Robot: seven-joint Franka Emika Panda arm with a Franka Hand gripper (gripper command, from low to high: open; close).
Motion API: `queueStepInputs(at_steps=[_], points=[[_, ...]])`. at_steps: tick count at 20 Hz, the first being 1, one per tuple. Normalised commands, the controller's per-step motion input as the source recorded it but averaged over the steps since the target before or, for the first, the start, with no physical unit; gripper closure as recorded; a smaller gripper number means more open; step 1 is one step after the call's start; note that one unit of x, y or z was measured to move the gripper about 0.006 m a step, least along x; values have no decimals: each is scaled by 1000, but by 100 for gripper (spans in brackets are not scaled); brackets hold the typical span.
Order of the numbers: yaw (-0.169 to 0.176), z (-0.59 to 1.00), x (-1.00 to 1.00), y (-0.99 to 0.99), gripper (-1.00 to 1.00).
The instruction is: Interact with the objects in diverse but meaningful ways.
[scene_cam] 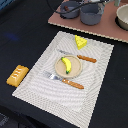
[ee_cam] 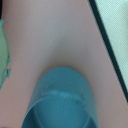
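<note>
Item list, exterior view: banana [scene_cam: 66, 64] on the round tan plate [scene_cam: 76, 72] at the middle of a pale placemat [scene_cam: 35, 80], with a fork [scene_cam: 65, 80] near the plate's front and a knife [scene_cam: 79, 56] behind it; cheese wedge [scene_cam: 80, 41] on the placemat's far edge; orange bread slab [scene_cam: 17, 75] on the dark counter [scene_cam: 15, 30], off the placemat toward the exterior view's left. Grey pot [scene_cam: 91, 13] on a pinkish board [scene_cam: 107, 30] at the back; wrist view shows a blue-grey round vessel [ee_cam: 61, 102] on a pink surface. Gripper near the pot, fingers apart.
</note>
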Motion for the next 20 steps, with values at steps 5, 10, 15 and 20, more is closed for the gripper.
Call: queueStepInputs(at_steps=[5, 10, 15, 20], points=[[-10, -277, -247, -513, -100], [0, -387, -443, -278, -100], [0, -419, -591, -95, -100], [0, -458, -686, -33, -100]])
